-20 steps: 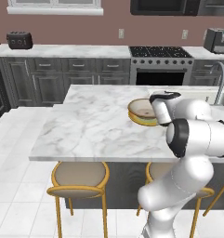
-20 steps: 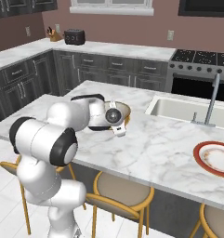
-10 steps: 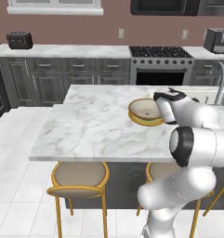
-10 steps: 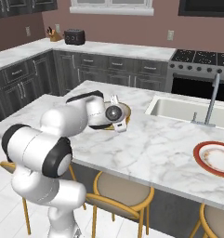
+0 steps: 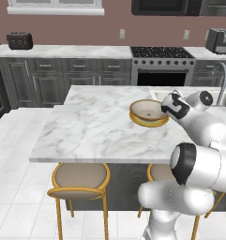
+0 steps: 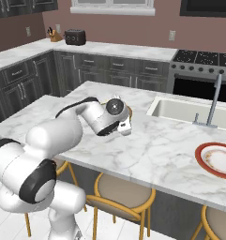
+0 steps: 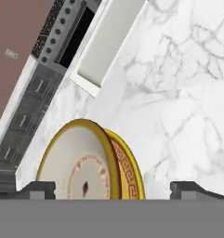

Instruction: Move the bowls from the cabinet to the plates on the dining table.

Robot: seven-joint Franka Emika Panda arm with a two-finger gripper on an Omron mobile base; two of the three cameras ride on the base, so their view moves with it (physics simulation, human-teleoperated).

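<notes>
Hand now off bowl

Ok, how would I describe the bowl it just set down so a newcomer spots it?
Start at the marble island with the sink. Left of the sink, by the gripper, sits a shallow cream bowl on a yellow-rimmed plate. The other plate, red-rimmed, holds nothing.

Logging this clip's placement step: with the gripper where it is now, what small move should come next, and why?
Probably lift the gripper straight up and away. The cream bowl already sits on the yellow-rimmed plate on the dining table, and the fingertips stand wide apart, gripping nothing.
</notes>
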